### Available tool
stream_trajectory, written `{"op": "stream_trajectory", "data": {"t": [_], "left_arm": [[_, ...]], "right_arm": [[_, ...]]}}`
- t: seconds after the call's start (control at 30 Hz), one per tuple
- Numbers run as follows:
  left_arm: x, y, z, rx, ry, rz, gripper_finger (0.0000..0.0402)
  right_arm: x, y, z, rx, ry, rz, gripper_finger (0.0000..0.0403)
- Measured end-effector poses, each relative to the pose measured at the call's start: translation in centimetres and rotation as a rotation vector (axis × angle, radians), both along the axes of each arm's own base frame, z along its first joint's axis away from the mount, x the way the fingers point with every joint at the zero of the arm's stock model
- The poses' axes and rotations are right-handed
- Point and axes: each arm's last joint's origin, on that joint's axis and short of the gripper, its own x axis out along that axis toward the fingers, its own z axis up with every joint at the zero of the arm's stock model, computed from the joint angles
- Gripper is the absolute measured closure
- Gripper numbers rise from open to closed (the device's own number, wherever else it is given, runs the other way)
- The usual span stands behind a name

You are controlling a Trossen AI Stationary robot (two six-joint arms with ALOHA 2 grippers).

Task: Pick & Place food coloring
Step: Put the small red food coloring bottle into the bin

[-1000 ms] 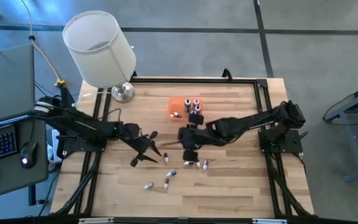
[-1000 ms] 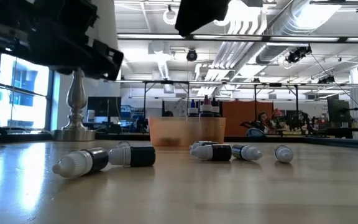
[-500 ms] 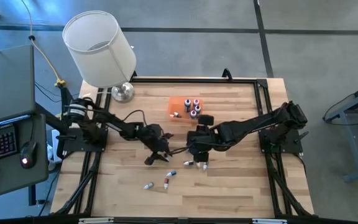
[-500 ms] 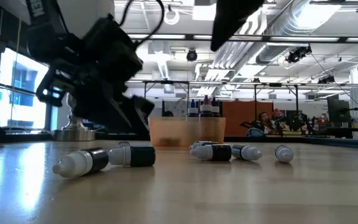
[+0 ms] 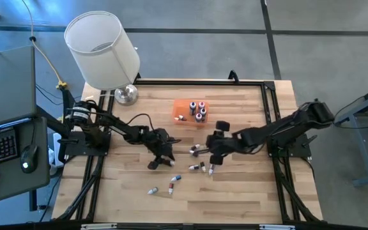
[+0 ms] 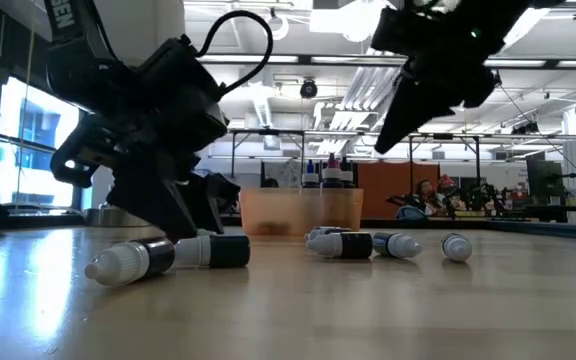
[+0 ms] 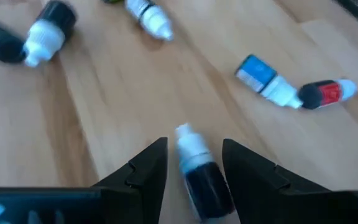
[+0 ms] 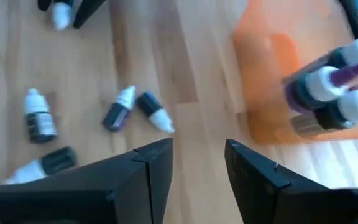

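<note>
Left gripper (image 7: 193, 163) open, low over the table, holding nothing: a dark bottle (image 7: 197, 174) lies between its fingers, long axis along them, cap pointing forward. Judgement: just close. Right gripper (image 8: 197, 163) open, empty, raised, tray (image 8: 272, 93) ahead.

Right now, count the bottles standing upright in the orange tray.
4 bottles visible, bunched at one end of the orange tray. More may be hidden.
</note>
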Motion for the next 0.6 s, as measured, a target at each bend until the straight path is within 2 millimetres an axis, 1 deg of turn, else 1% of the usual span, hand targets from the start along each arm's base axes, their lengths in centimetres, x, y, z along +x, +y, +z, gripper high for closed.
{"op": "stream_trajectory", "data": {"t": [0.17, 0.33, 0.47, 0.6], "left_arm": [[0.1, 0.1, -0.3, -0.009, 0.035, 0.078, 0.025], [0.1, 0.2, -0.3, 0.005, 0.037, 0.101, 0.025], [0.1, 0.3, -0.4, 0.031, 0.036, 0.131, 0.025], [0.2, 0.3, -0.4, 0.037, 0.027, 0.139, 0.0251]], "right_arm": [[-2.4, -2.0, -0.3, 0.02, -0.103, -0.06, 0.0263], [-4.0, -3.3, -0.1, 0.064, -0.253, -0.121, 0.0263], [-4.6, -3.5, 0.3, 0.096, -0.373, -0.096, 0.0263], [-4.6, -3.5, 0.9, 0.093, -0.476, -0.046, 0.0263]]}}
